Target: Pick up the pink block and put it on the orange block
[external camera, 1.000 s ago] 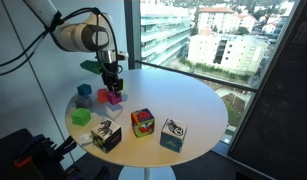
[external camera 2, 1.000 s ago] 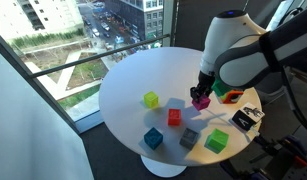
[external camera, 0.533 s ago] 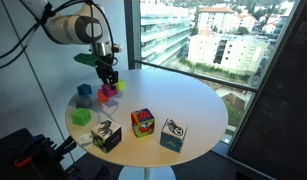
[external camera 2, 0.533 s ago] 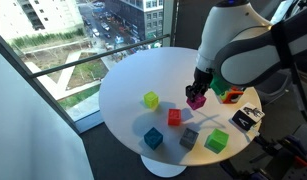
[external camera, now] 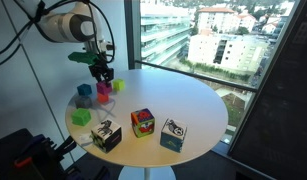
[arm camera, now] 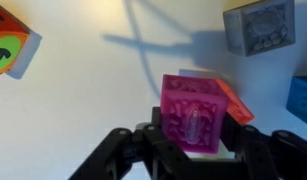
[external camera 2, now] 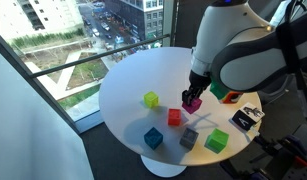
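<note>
My gripper (arm camera: 198, 142) is shut on the pink block (arm camera: 196, 113), a small magenta cube, and holds it a little above the round white table (external camera 2: 133, 85). Both exterior views show the gripper (external camera: 101, 76) (external camera 2: 193, 95) with the pink block (external camera: 103, 88) (external camera 2: 192, 103) in its jaws. The orange block (external camera 2: 174, 116) sits on the table close beside and below the pink one. In the wrist view only an orange corner (arm camera: 240, 107) shows from behind the pink block.
A yellow-green cube (external camera 2: 151, 100), a blue cube (external camera 2: 153, 137), a grey cube (external camera 2: 189, 138) and a green cube (external camera 2: 217, 141) lie around the orange block. Patterned cubes (external camera: 142, 122) (external camera: 173, 133) (external camera: 106, 135) stand near the table's front edge. The window side holds no objects.
My gripper has carried the pink block sideways across the table towards the orange block, still holding it.
</note>
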`<move>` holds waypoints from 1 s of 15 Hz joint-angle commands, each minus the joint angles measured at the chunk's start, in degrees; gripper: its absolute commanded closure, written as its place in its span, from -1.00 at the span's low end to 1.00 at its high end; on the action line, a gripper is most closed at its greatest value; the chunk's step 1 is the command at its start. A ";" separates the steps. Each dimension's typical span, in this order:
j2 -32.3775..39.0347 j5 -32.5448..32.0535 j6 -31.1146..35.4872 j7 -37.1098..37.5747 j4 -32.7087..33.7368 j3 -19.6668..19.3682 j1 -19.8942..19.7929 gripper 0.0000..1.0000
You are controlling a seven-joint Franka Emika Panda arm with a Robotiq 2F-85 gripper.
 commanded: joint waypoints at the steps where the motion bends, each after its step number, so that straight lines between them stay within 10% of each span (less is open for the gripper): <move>1: -0.90 0.99 -0.82 -3.90 -0.27 1.61 -0.60 0.38; 15: 1.50 -2.70 -0.09 -0.56 1.87 2.13 1.90 0.38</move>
